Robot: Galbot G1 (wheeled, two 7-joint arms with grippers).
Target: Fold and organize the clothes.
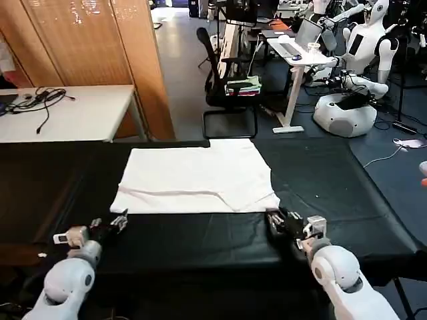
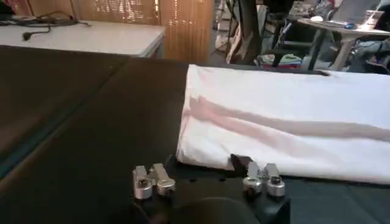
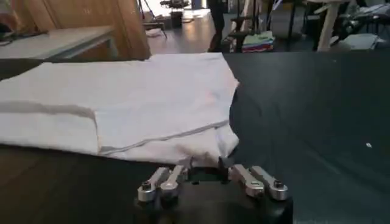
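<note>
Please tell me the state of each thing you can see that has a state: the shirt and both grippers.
White cotton T-shirt: partly folded, flat on the black table, plain side up.
Left gripper: jaws open, at the shirt's near left corner, holding nothing.
Right gripper: jaws open, at the shirt's near right corner, holding nothing.

The head camera looked down and forward over the black table point(image 1: 320, 180) toward the office behind. Each wrist camera sat low, close behind its own gripper, facing forward. All three shared the white shirt point(image 1: 197, 177).
</note>
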